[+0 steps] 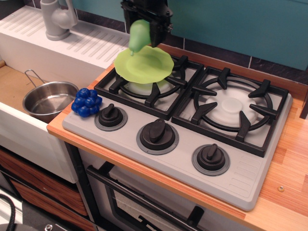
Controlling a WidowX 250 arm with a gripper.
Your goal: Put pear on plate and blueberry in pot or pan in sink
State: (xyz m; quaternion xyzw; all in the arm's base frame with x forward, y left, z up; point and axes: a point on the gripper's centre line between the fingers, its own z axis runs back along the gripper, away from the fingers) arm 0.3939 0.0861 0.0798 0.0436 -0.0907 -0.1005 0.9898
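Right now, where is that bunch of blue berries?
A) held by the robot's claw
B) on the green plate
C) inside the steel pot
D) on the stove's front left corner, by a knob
D: the blueberry lies on the grey stove top beside the leftmost knob, outside the pot in the sink.

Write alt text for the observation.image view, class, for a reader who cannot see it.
A gripper holds a pear above a green plate on the stove's rear-left burner. A blueberry cluster sits at the stove's corner, beside a steel pot in the sink.
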